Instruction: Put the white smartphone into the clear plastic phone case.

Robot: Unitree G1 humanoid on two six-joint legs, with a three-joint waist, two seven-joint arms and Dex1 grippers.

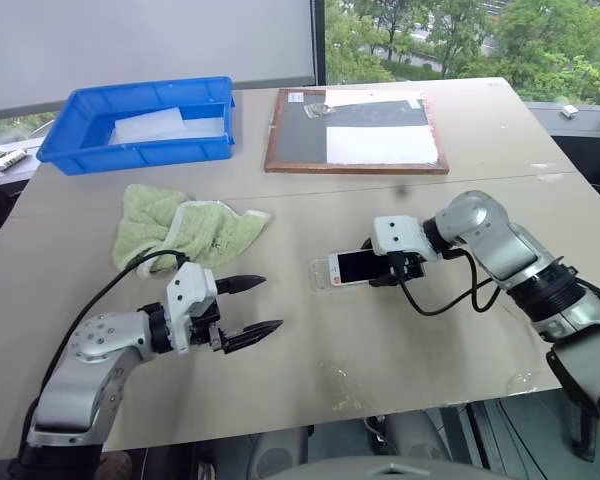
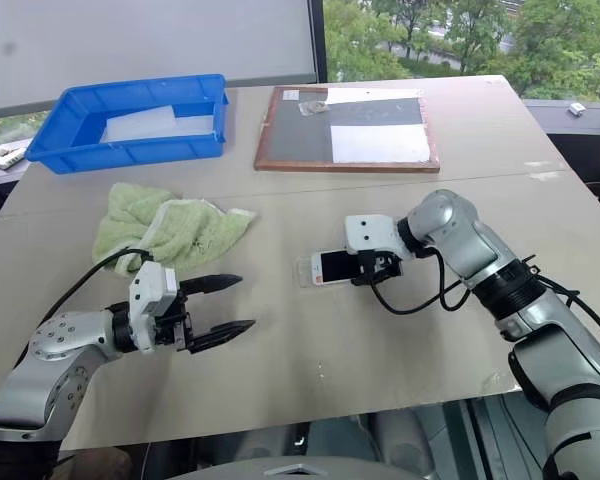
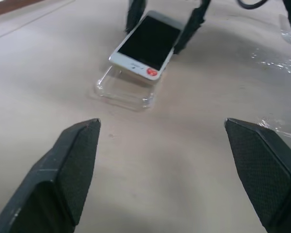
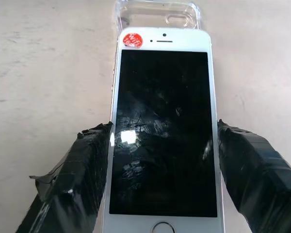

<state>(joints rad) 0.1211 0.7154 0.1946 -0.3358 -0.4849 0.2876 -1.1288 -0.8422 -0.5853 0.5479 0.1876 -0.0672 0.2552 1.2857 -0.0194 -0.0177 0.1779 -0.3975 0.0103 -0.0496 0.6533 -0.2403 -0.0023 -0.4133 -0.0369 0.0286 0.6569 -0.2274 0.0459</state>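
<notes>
The white smartphone (image 4: 162, 131), black screen up with a red sticker at its top end, sits between the taped fingers of my right gripper (image 1: 398, 268), which is shut on its long sides. Its sticker end rests tilted on the clear plastic phone case (image 3: 123, 90), which lies flat on the table and sticks out beyond the phone (image 1: 355, 266) toward the left. My left gripper (image 1: 270, 304) hovers open and empty near the table's front left, pointing at the phone from a hand's length away.
A crumpled green cloth (image 1: 185, 228) lies behind the left gripper. At the back left stands a blue bin (image 1: 140, 120), and at the back middle a wood-framed dark board (image 1: 355, 130) with white sheets on it. The right arm's black cable (image 1: 440, 305) loops on the table.
</notes>
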